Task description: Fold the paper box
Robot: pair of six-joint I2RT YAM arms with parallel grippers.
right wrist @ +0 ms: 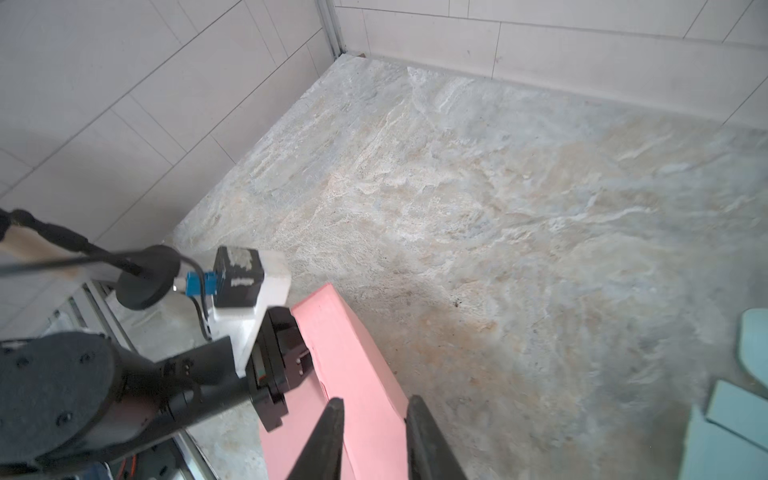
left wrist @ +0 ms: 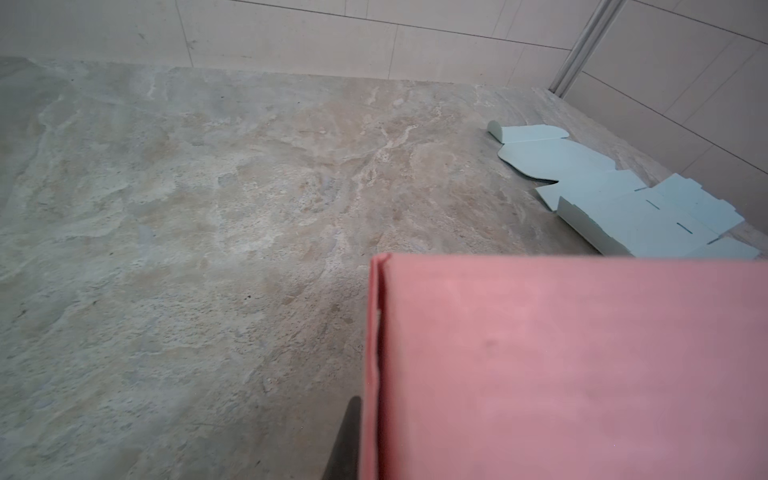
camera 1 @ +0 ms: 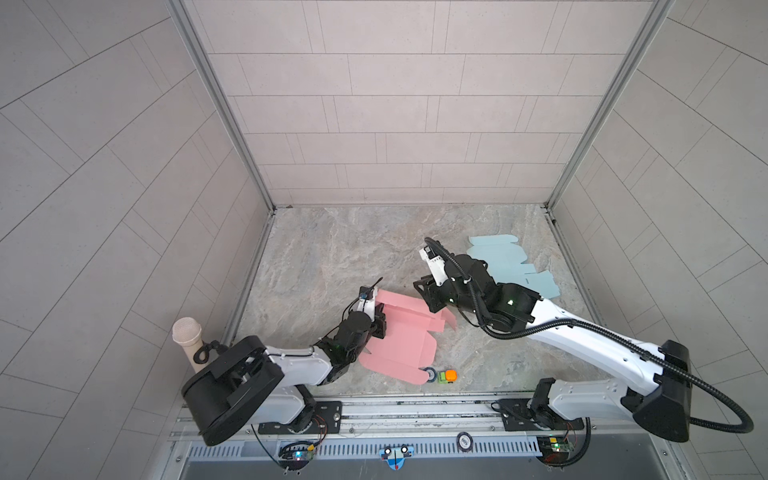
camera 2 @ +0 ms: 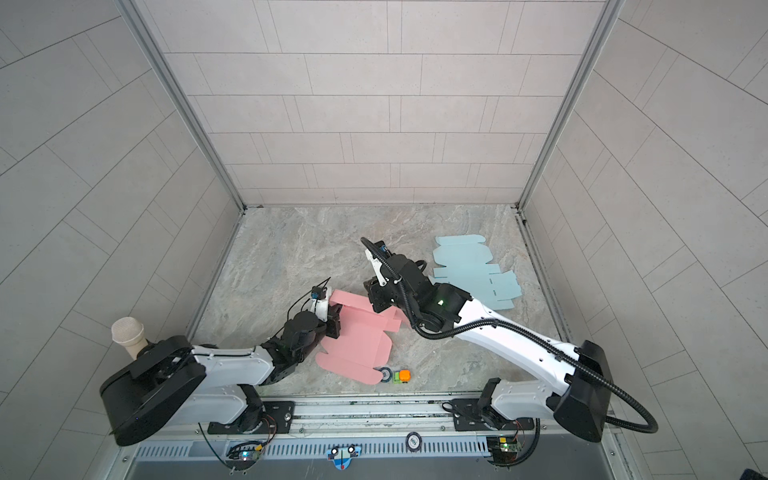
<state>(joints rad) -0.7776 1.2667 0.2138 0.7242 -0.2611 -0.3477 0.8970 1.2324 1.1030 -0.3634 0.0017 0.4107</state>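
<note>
Fold under way: pink box (camera 1: 405,345) lies part-flat near the table's (camera 1: 332,249) front edge. Left end effector (camera 1: 379,312) clenched on its raised wall; right end effector (right wrist: 376,401) hovers, jaws apart. Next, probably: pinch that wall, crease inward.

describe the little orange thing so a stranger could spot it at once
Start at the marble tabletop and follow its near edge, by the arm bases. Just past the nearest corner of the pink paper box sits the orange toy, beside a dark disc; it alone is orange, with a green end.
</note>
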